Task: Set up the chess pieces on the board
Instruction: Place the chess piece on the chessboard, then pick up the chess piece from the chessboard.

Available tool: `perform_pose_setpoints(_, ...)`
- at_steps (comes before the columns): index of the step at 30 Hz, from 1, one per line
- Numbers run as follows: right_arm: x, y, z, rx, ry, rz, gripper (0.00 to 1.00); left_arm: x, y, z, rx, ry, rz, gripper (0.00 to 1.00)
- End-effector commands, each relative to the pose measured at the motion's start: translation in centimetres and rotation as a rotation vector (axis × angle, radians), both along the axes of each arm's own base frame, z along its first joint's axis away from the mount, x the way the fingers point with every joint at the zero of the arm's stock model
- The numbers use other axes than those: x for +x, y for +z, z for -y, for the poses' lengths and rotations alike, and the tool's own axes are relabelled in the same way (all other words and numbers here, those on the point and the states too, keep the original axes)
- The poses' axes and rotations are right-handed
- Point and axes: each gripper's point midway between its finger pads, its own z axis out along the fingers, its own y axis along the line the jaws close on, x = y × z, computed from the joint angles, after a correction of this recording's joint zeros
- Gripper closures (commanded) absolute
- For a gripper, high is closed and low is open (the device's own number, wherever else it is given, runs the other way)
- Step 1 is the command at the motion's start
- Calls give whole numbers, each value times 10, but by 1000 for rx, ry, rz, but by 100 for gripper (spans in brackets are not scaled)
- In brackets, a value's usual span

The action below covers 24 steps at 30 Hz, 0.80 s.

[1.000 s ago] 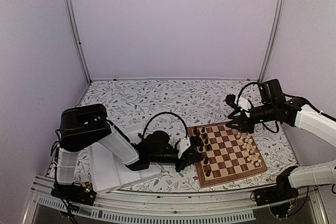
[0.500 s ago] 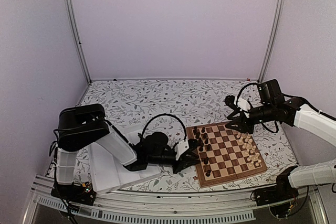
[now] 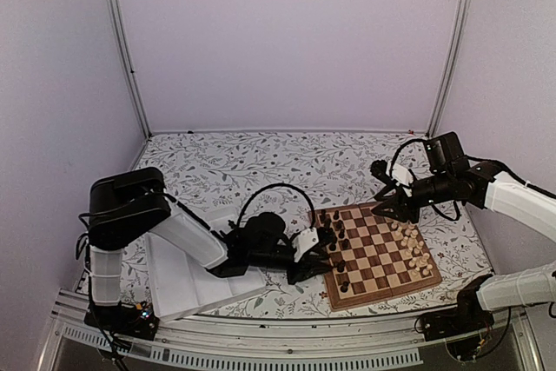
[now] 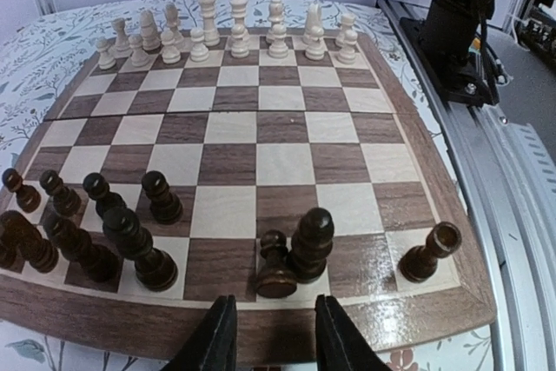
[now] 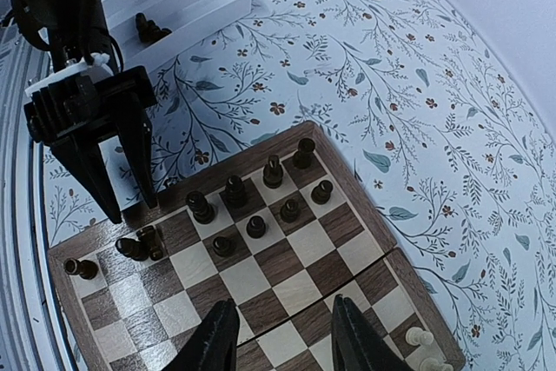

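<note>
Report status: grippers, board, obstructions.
Left gripper open, empty, at square wooden checkered chessboard's edge. Right gripper open, empty, above it. Dark brown wooden chessmen stand just ahead of left fingers.

Top external camera looked down from the near side; wrist cameras viewed the board [image 4: 261,128] closely from left and right.

The board [image 3: 378,249] lies flat at about four o'clock on the table. It is a square of light and dark brown checks inside a brown border. Along its three o'clock edge the pale cream pieces [image 4: 236,15] stand upright in two rows. Along the nine o'clock edge the dark brown pieces [image 4: 122,232] crowd loosely. Two of them touch, and one stands alone by the near corner.
</note>
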Motion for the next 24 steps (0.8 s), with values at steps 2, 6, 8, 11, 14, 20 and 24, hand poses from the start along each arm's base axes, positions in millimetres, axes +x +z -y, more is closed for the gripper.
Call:
perform_pose_setpoints(2,1,7,-2,13,12,8,61,10,-5,9,40,10,5,65)
perform_pose_setpoints(6,-1,7,0,10,10,13,61,13,-10,14,57,9,2,64)
perform_pose_setpoints(8,-2,6,0,8,9,12,61,13,-14,15,68,3,0,63)
perform_pose_setpoints(11,-2,5,1,6,9,12,61,13,-15,17,74,-4,5,63)
perform_pose_setpoints(14,-2,5,1,7,9,15,61,12,-17,17,80,-11,4,64)
perform_pose_setpoints(20,-1,4,-1,10,13,10,61,11,-22,16,100,-19,0,66)
perform_pose_setpoints(24,0,4,-1,10,14,9,61,14,-27,17,123,-10,-1,69)
